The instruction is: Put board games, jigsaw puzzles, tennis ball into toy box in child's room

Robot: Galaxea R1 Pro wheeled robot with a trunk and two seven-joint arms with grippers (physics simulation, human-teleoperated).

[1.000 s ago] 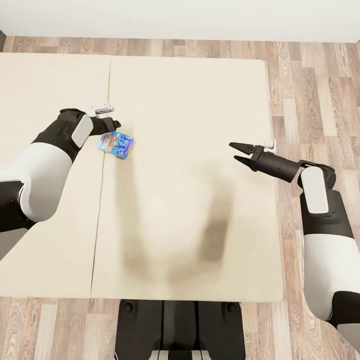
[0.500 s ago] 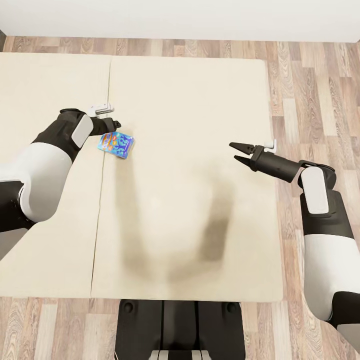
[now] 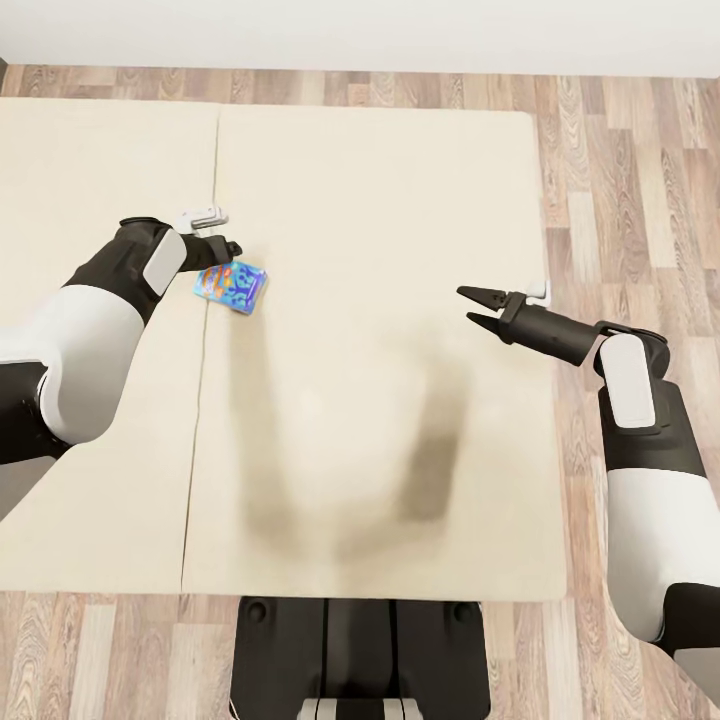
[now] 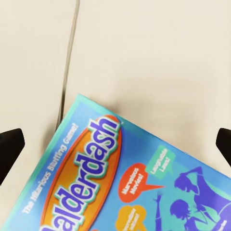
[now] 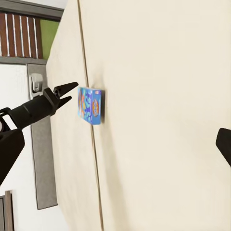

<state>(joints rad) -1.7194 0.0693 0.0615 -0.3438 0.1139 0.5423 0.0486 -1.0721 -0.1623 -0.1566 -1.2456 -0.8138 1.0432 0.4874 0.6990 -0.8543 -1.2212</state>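
Board game (image 3: 232,287), the small blue box with "Balderdash" across its lid (image 4: 125,178), lies flat on the bed (image 3: 380,200), at about ten o'clock from the middle of the mattress and just on the right of the seam (image 3: 205,330) between the two beige halves. One corner of the box reaches that seam. The left gripper (image 3: 232,248) hangs close above the box's far edge; from the right wrist view (image 5: 67,91) its two dark fingers look slightly parted with nothing between them, and the tips stand wide to either side of the box in the left wrist view. The right gripper (image 3: 474,306) is well apart from the box, at about three o'clock over the mattress near its right edge, fingers spread and holding nothing. Nothing lies between either gripper and the box. Plank floor (image 3: 620,180) borders the bed on the right and far sides, under a white wall (image 3: 360,30).
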